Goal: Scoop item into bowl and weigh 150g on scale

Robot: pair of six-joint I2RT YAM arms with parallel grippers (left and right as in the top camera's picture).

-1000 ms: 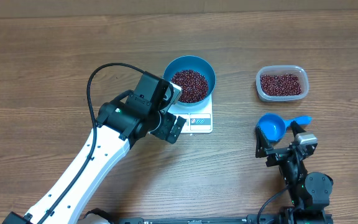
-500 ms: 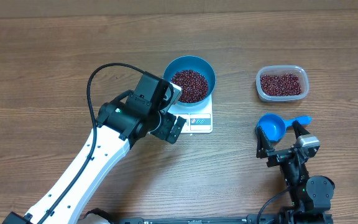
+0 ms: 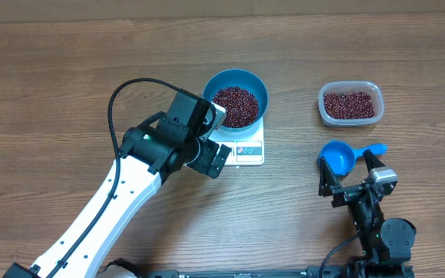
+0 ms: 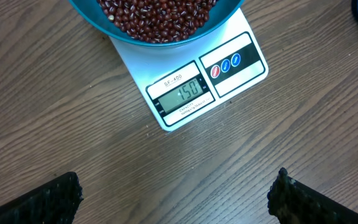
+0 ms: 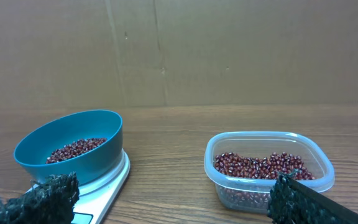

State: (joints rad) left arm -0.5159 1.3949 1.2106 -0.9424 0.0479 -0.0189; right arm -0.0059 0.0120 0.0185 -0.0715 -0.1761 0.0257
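Fingers on my left gripper [image 4: 176, 202] stood wide apart, holding nothing, over bare wood just short of the scale [image 4: 241, 43], whose display read 150. On the scale sat the blue bowl [image 4: 120, 34] with the beans [image 4: 160, 12] heaped inside. My right gripper [image 3: 350, 171] was spread just as wide and held nothing, well above my side of the table. Just beyond its tips lay the blue scoop [image 3: 337, 158], handle pointing right, between that gripper and the clear tub [image 3: 322, 108] holding more beans. The left arm's black cable [image 3: 114, 100] looped above the wood-grain table [image 3: 52, 69]. A brown cardboard wall [image 5: 229, 50] closed off the far side.
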